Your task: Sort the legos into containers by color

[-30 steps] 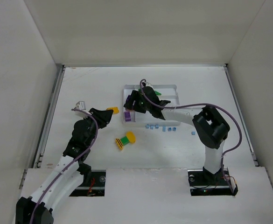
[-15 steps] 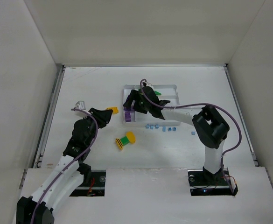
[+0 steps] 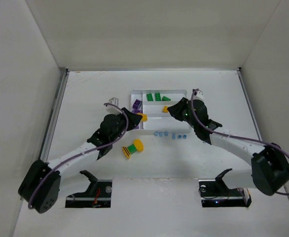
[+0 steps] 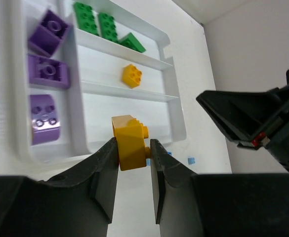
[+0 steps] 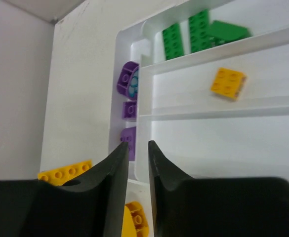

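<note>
Legos (image 5: 199,30) sorted in a white tray (image 4: 75,108) toward the bench's (image 3: 85,89) far edge: green bricks (image 4: 97,22) in the far section, purple bricks (image 4: 48,74) in the narrow end section, one yellow-orange brick (image 4: 132,75) in the middle. Left fingers (image 3: 136,116) grip a second yellow-orange brick (image 4: 130,143); right fingers (image 3: 174,110) nearly closed, empty.

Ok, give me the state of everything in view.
left gripper: shut on yellow brick
right gripper: nearly shut, empty
green bricks: in tray's far section
purple bricks: in side section
other yellow brick: in middle section
yellow-green stack: loose on table
light-blue bricks: loose on table
</note>
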Controlling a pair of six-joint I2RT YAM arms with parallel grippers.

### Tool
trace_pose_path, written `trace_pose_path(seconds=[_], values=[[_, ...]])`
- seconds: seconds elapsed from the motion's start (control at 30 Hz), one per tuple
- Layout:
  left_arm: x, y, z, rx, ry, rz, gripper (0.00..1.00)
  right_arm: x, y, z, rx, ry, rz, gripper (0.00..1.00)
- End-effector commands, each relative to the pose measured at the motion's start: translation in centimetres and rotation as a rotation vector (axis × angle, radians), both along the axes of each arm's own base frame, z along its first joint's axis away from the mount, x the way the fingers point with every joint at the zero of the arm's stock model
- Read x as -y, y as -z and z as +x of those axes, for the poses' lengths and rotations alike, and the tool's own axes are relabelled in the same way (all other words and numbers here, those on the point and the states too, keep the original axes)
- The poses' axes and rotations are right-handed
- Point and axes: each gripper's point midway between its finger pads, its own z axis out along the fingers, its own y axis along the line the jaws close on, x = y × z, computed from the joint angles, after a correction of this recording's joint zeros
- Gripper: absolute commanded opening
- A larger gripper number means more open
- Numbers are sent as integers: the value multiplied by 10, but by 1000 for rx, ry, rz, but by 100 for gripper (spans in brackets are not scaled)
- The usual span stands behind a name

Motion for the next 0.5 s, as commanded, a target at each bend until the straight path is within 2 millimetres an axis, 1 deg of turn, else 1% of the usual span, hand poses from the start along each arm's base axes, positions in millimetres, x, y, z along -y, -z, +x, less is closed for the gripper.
trace_pose_path(seconds=[0.0, 0.07, 0.13, 0.2, 0.27, 0.4, 0.47], values=[[34, -53, 23, 143, 27, -83, 17, 27, -6, -9, 86, 40, -14, 26], [54, -49, 36, 131, 41, -86, 17, 38, 0, -21, 92, 52, -26, 27], [64, -43, 50, 107, 34, -86, 17, 47, 4, -27, 101, 74, -34, 29], [68, -35, 64, 77, 4, -100, 17, 54, 7, -30, 114, 89, -44, 32], [71, -24, 78, 40, -36, -121, 17, 56, 9, -33, 121, 89, -46, 33], [74, -8, 102, -8, -120, -165, 19, 55, 13, -35, 127, 81, -43, 34], [80, -4, 112, -18, -146, -191, 20, 54, 16, -36, 127, 76, -45, 34]])
